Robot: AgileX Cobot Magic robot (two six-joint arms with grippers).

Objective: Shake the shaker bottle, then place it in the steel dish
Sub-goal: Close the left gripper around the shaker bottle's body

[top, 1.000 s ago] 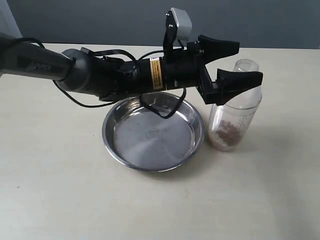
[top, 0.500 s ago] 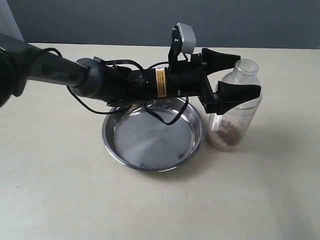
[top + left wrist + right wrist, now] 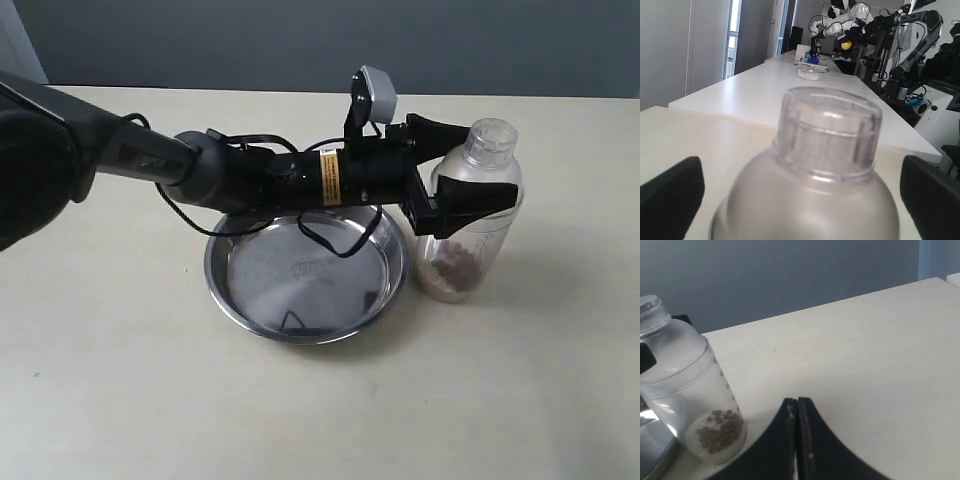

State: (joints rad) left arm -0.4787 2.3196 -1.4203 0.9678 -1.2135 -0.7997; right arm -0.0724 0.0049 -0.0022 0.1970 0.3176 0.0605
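Beige tabletop [image 3: 120,380] under a grey-blue wall, with the steel dish [image 3: 212,268] near the middle and the shaker bottle [image 3: 468,250] upright on the bare surface just to its right, close to the rim but outside it. Over the past second, a clear settling by the left gripper [image 3: 490,162]: reaching in from the left across the dish, lowered from level with the top of the domed shoulder to a line beneath it, now bracketing the bottle, one finger on the far side below the round cap [image 3: 492,135], the other on the near side across the frosted wall. Confirmed in the left wrist view by dark fingers [image 3: 670,200] flanking the body on either side, spread apart, not visibly pressed in. No shift in the bottle meanwhile: same spot, same upright stance, brown granules [image 3: 458,262] settled at the bottom. Right gripper [image 3: 797,440] somewhere right of the bottle, outside the exterior view, fingers pressed together on nothing. Reads as the end of the approach: grasp lined up, squeeze not yet made, shake not begun, placing in the dish further off. Probably calls for closing on the bottle next, with some risk of nudging it over or slipping on the smooth plastic.
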